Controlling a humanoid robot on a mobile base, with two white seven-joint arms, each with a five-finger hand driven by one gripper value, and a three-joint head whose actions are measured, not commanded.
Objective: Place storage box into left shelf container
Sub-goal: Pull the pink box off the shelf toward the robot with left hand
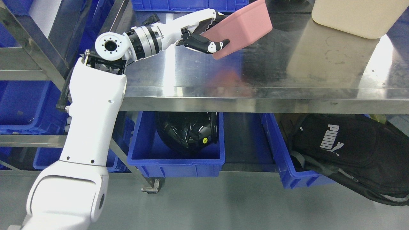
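Note:
A pink storage box (244, 28) hangs tilted above the steel table (287, 76), its reflection showing on the metal below. My left hand (207, 33) is shut on the box's near left edge, thumb under it and the other digits over the rim. The left arm rises from the lower left and bends at the elbow toward the table. To the far left stands a steel shelf (28, 75) with blue containers (25, 105) on its levels. The right arm is out of the picture.
A cream box (358, 16) sits at the table's back right. Under the table are a blue bin (175, 159) holding a black helmet (188, 129), and another blue bin (287, 169) with a black backpack (345, 147). A blue crate (191, 4) lies behind the table.

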